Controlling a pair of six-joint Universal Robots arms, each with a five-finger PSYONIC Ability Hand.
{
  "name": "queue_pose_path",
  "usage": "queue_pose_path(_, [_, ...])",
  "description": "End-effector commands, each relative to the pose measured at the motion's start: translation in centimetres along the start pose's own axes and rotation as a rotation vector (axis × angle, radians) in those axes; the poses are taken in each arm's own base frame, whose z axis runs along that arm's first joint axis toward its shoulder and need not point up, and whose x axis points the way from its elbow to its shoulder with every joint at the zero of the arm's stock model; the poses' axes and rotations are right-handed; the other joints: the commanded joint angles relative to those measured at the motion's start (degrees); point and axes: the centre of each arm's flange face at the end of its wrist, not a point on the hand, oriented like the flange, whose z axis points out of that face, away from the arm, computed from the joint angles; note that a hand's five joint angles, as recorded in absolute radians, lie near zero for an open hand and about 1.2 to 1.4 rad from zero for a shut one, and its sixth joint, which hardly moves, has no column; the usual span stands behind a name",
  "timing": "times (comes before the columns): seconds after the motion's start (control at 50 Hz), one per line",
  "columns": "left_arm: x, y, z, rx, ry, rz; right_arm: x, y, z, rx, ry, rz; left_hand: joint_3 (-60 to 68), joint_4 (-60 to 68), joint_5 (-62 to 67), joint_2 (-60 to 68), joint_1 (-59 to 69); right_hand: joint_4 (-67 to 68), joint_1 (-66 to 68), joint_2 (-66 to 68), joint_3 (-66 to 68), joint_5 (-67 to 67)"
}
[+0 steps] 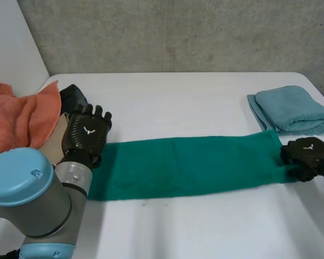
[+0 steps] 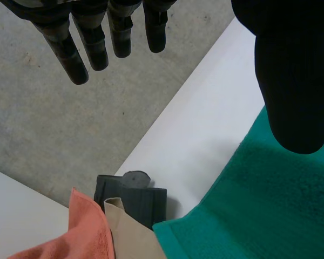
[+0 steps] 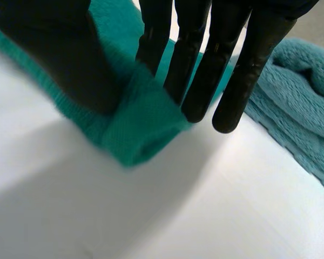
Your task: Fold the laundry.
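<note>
Two hands sit at the two ends of the green towel [image 1: 189, 164], which lies as a long, narrow strip across the middle of the frame on the white table [image 1: 178, 97]. The right hand [image 1: 308, 156], at the right edge of the frame, pinches the strip's end between thumb and fingers. In its wrist view the cloth bunches into a small roll there. The left hand [image 1: 86, 134], at centre left, is over the other end with fingers straight and apart, holding nothing.

The step in hand looks like bringing one end over to the other. To do it well, the left hand should press its end flat as an anchor. The right should lift just clear, travel along the strip's own line and land edge on edge, away from the folded blue towel [image 1: 294, 109] at upper right.
</note>
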Motion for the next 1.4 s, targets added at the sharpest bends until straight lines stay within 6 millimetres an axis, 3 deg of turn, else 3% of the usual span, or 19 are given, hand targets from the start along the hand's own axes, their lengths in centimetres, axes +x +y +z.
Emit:
queue_pose_path(0.02, [-0.1,0.0,0.0,-0.001,-0.004,0.0,3.5,0.7,-1.8,-0.043,0.143,-0.013,-2.0,-1.7,-2.8,-1.6,-1.4,15.6,25.2,15.2,15.8,17.2])
queue_pose_path(0.12, [-0.2,-0.1,0.1,0.003,-0.007,0.0,5.8,1.3,-3.3,-0.048,0.208,-0.032,-2.0,-1.7,-2.8,-1.6,-1.4,15.6,25.2,15.2,15.8,17.2])
queue_pose_path(0.24, [-0.2,-0.1,0.1,0.0,-0.012,0.0,4.1,0.9,-3.2,-0.058,0.141,-0.067,-2.0,-1.7,-2.8,-1.6,-1.4,15.6,25.2,15.2,15.8,17.2])
queue_pose_path(0.32, [-0.3,0.0,0.0,-0.005,-0.012,0.001,4.8,0.8,-3.2,-0.048,0.158,-0.075,-2.0,-1.7,-2.8,-1.6,-1.4,15.6,25.2,15.2,15.8,17.2])
queue_pose_path(0.5, [-0.3,0.3,-0.1,-0.015,-0.01,0.003,11.7,2.4,-4.6,-0.127,0.385,-0.201,-2.0,-1.7,-2.8,-1.6,-1.4,15.6,25.2,15.2,15.8,17.2])
queue_pose_path(0.62, [-0.2,0.3,-0.1,-0.015,-0.008,0.003,12.9,2.2,-4.9,-0.165,0.424,-0.313,-2.0,-1.7,-2.8,-1.6,-1.4,15.6,25.2,15.2,15.8,17.2])
queue_pose_path(0.66, [-0.2,0.4,-0.2,-0.016,-0.007,0.004,12.2,0.8,-4.8,-0.134,0.415,-0.344,-2.0,-1.7,-2.8,-1.6,-1.4,15.6,25.2,15.2,15.8,17.2])
queue_pose_path(0.76, [-0.2,0.3,-0.2,-0.016,-0.009,0.003,7.3,-5.6,-4.6,0.047,0.344,-0.487,-2.0,-1.7,-2.8,-1.6,-1.4,15.6,25.2,15.2,15.8,17.2])
queue_pose_path(0.82, [-0.3,0.2,-0.2,-0.013,-0.013,0.002,3.1,-9.3,-4.9,0.174,0.276,-0.569,-2.0,-1.7,-2.8,-1.6,-1.4,15.6,25.2,15.2,15.8,17.2])
queue_pose_path(0.84, [-0.4,0.2,-0.2,-0.012,-0.014,0.002,0.5,-11.0,-5.0,0.244,0.227,-0.609,-2.0,-1.7,-2.8,-1.6,-1.4,15.6,25.2,15.2,15.8,17.2])
queue_pose_path(0.9, [-0.5,0.1,-0.2,-0.01,-0.019,-0.001,-4.2,-13.4,-5.3,0.36,0.134,-0.67,-2.0,-1.7,-2.8,-1.6,-1.4,15.6,25.2,15.2,15.8,17.2])
queue_pose_path(0.92, [-0.5,0.0,-0.2,-0.008,-0.018,-0.001,-7.4,-14.8,-5.8,0.442,0.073,-0.709,-2.0,-1.7,-2.8,-1.6,-1.4,15.6,25.2,15.2,15.8,17.2])
queue_pose_path(0.96, [-0.6,-0.1,-0.3,-0.003,-0.022,-0.003,-10.5,-15.9,-6.5,0.521,0.014,-0.742,-2.0,-1.7,-2.8,-1.6,-1.4,15.6,25.2,15.2,15.8,17.2])
queue_pose_path(1.08, [-0.7,-0.2,-0.3,-0.002,-0.023,-0.003,-21.3,-15.3,-7.4,0.668,-0.263,-0.816,-2.0,-1.7,-2.8,-1.6,-1.4,15.6,25.2,15.2,15.8,17.2])
queue_pose_path(1.16, [-0.6,-0.2,-0.3,-0.001,-0.021,-0.003,-26.2,-13.3,-7.8,0.666,-0.413,-0.841,-2.0,-1.7,-2.8,-1.6,-1.4,15.6,25.2,15.2,15.8,17.2])
queue_pose_path(1.24, [-0.6,-0.2,-0.4,0.0,-0.02,-0.003,-28.7,-11.3,-7.6,0.638,-0.504,-0.862,-2.0,-1.7,-2.8,-1.6,-1.4,15.6,25.2,15.2,15.8,17.2])
queue_pose_path(1.3, [-0.6,-0.4,-0.3,0.006,-0.022,-0.004,-28.9,-11.1,-7.4,0.637,-0.503,-0.869,-2.0,-1.7,-2.8,-1.6,-1.4,15.6,25.2,15.2,15.8,17.2])
queue_pose_path(1.36, [-0.7,-0.8,-0.1,0.019,-0.026,-0.006,-28.5,-11.7,-7.3,0.636,-0.484,-0.84,-2.0,-1.7,-2.8,-1.6,-1.4,-34.7,-25.0,-35.1,-34.5,-33.0])
queue_pose_path(1.4, [-0.8,-1.1,0.0,0.03,-0.029,-0.01,-28.2,-12.4,-7.4,0.631,-0.465,-0.792,-2.0,-1.7,-2.8,-1.6,-1.4,-54.4,-44.8,-54.8,-54.2,-52.8])
